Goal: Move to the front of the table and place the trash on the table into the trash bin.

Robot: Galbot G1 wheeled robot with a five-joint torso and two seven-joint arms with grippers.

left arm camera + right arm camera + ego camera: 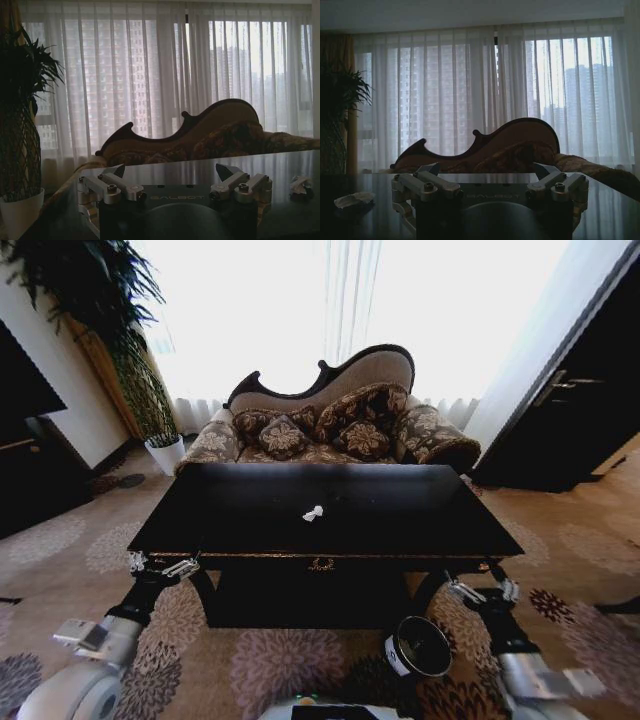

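Metal left end effector (160, 565) and right end effector (482, 590) wide open, empty, at table (400, 510) edge.

Glossy black table (400, 510), white paper wad (313, 512), floral brown sofa (330, 430), flowered beige carpet (280, 660).

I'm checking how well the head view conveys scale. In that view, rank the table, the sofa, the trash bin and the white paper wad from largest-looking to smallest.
1. The table, by far the widest.
2. The sofa; it sits farther back, so it may be bigger than it looks.
3. The trash bin, though nearest the camera.
4. The white paper wad, a tiny speck on the tabletop.
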